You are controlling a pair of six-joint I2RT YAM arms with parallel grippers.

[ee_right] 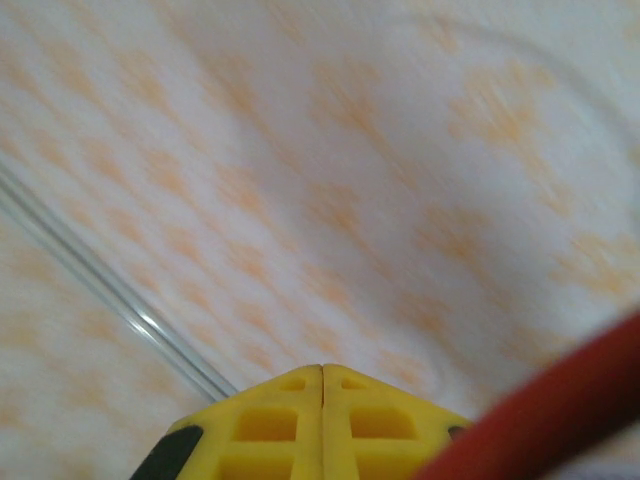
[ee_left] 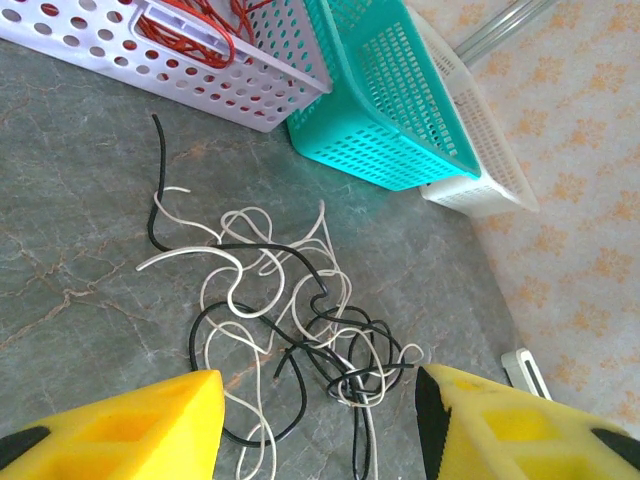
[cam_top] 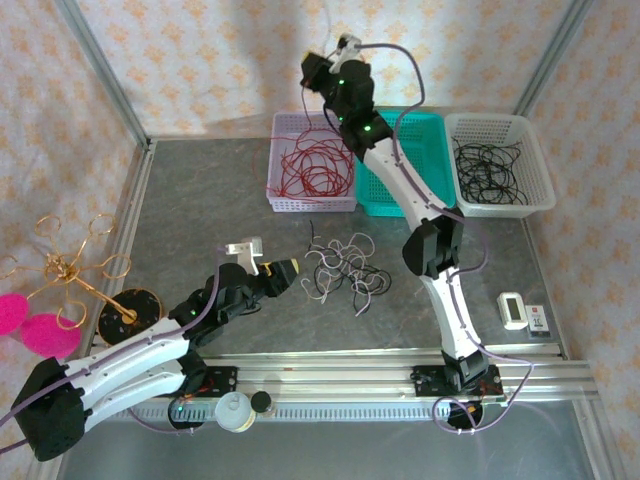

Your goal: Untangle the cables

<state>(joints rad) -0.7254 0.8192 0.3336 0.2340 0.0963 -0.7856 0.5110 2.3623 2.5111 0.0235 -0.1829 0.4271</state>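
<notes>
Yellow right gripper (ee_right: 322,382) aloft (jaws together)

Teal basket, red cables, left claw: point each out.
teal basket (ee_left: 385,105), left wrist view, on its perforated side wall.
red cables (cam_top: 316,168), top external view, on the middle of the coil.
left claw (ee_left: 318,388), left wrist view, midway between its yellow fingertips.

bright, even light, soft shadows; right wrist view blurred, wallpaper (ee_right: 350,180) smeared.
</notes>
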